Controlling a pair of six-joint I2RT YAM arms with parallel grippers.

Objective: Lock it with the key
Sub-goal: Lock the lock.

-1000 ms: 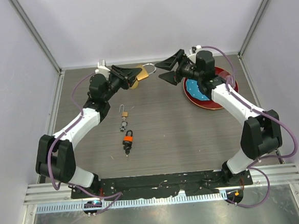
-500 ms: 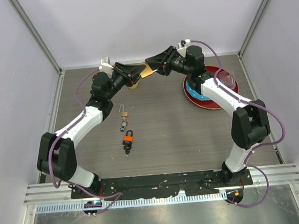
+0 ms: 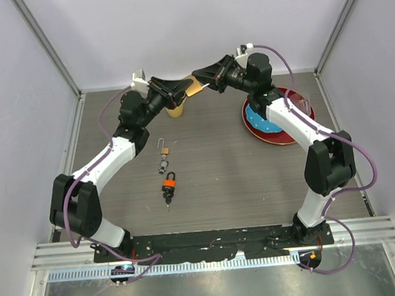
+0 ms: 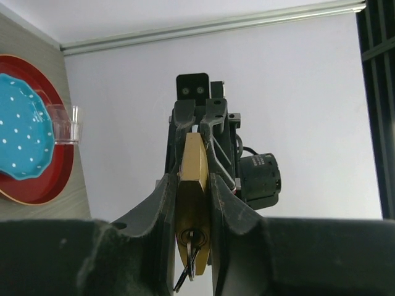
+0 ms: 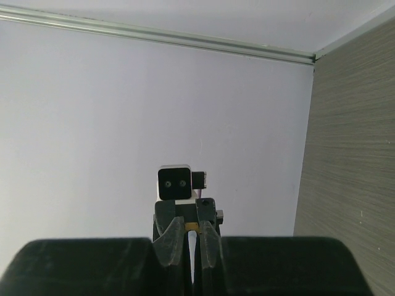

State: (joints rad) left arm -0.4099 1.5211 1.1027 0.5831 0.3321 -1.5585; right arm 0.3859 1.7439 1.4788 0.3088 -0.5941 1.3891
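Now both arms meet in the air over the far part of the table (image 3: 220,180), a little left of its middle. The left gripper (image 3: 182,88) is closed only partly, with its two fingers pressed on the flat sides of the brass padlock (image 4: 193,179), which it holds off the table. A key (image 4: 192,239) sits in the keyhole at the bottom end of the body. The right gripper (image 3: 204,84) faces it from the opposite side; its fingers are nearly together and pinch the top end of the same padlock. On the table, nearer to the bases, lie a small padlock (image 3: 163,150) and an orange padlock (image 3: 169,185). At the far right stands a red plate (image 4: 31,194) with a blue dish (image 4: 21,129) on it
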